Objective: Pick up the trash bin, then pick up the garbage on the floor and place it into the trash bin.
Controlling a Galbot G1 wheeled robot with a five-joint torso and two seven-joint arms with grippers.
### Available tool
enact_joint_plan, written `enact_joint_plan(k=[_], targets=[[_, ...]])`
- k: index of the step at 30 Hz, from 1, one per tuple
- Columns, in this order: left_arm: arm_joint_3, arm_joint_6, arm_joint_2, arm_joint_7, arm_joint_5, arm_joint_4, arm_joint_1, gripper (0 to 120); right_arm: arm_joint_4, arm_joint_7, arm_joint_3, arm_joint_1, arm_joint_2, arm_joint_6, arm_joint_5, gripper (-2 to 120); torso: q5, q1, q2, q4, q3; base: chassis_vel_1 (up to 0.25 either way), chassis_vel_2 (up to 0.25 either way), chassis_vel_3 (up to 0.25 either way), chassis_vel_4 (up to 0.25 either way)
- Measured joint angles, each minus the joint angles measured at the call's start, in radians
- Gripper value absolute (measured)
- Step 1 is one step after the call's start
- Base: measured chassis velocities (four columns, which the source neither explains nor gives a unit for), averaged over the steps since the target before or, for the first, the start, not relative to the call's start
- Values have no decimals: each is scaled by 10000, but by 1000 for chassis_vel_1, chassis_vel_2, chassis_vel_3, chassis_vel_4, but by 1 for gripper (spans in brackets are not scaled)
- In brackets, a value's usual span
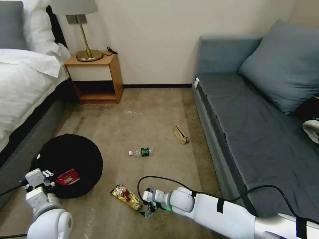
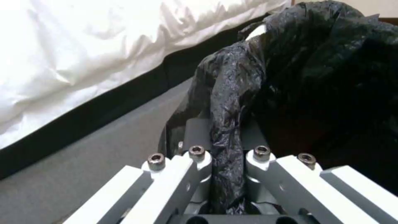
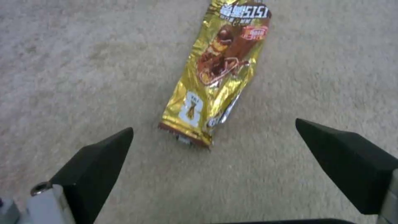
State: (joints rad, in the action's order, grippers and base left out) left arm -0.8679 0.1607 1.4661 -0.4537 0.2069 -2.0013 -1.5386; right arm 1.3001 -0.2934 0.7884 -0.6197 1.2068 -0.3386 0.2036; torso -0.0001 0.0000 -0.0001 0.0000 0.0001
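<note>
At the bottom centre of the head view the right gripper (image 1: 148, 205) hung low over the carpet with its black fingers (image 3: 95, 168) spread wide and empty, the near end of the flat gold-brown foil snack wrapper (image 3: 215, 74) lying just ahead of the gap between them. That wrapper looked feather-light, thin and slick, pressed flat on the pile, so it would likely crumple or slide; pinching across its narrow near end seemed the best hold. At lower left the left gripper (image 1: 41, 181) was clamped tight on a fold of the crinkly black plastic bag (image 2: 226, 130) at the near rim of the low round black trash bin (image 1: 71, 164), which sat beside the bed's grey base. The liner was soft and slippery, so that hold probably depended on the rim behind it. A red-and-white crushed packet (image 1: 67, 177) already lay inside the bin.

Further up, mid-frame, a small clear plastic bottle with a green label (image 1: 142, 152) lay on its side, light, rigid and apt to roll, and to its upper right a folded brown paper scrap (image 1: 181, 134) lay near the sofa's base.

The floor was short beige carpet (image 1: 109, 119), soft enough to let fingertips dig under litter. A white-sheeted bed (image 1: 23, 86) filled the left edge, a blue-grey sofa (image 1: 252, 126) the right, and a wooden bedside table (image 1: 96, 78) with a brass lamp (image 1: 87, 39) stood at the far wall
</note>
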Motion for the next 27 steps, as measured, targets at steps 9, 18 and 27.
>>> enact_joint_plan(k=[9,18,27], targets=[[82,16,117,-4,-181,37,91,5,-959,-13,-369,-512,814,595,-1000,100,1,0,0,0,0,0,0,0,0],[75,33,196,-7,-223,17,57,5,-1420,177,-613,-864,1161,696,-1546,80,1,0,0,1,-1,0,0,0,0],[77,33,246,-21,-232,-40,16,5,-1573,497,-742,-1106,1161,635,-1682,47,1,0,1,0,-1,0,0,0,0]])
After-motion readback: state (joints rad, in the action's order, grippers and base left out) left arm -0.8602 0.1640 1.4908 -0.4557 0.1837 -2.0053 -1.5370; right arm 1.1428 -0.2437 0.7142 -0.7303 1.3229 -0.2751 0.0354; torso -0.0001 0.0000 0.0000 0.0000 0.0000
